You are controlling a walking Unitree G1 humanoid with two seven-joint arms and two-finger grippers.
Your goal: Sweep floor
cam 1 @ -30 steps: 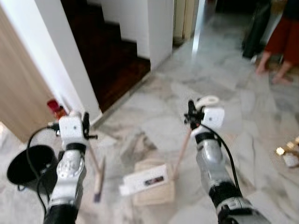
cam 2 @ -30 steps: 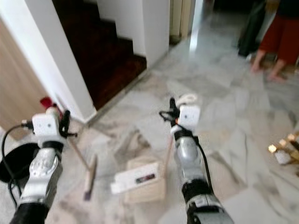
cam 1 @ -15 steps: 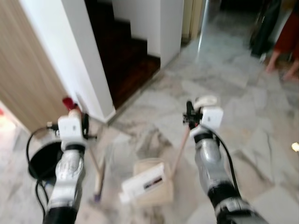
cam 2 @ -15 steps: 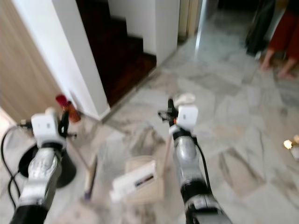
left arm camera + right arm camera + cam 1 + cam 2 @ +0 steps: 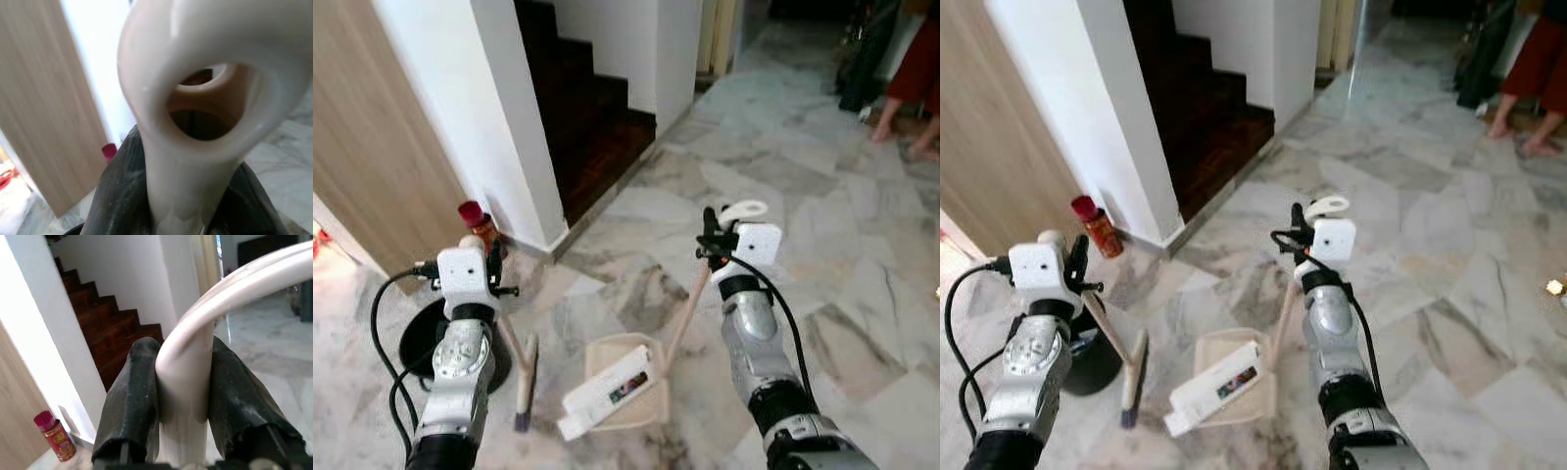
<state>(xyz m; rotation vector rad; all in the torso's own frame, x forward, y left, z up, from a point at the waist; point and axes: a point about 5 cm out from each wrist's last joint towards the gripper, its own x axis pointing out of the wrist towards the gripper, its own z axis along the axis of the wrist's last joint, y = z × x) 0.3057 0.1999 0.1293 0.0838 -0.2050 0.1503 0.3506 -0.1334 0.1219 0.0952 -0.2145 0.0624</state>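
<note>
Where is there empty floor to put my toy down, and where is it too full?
The marble floor on the robot's right, between the dustpan and the person's feet, is bare. So is the stretch toward the dark stairs. It's crowded on the left: broom, black bucket and red-capped bottle by the wall.

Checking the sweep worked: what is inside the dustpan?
A white box lies across the dustpan, sticking out over its edge. Whatever dust lies beneath the box is hidden.
</note>
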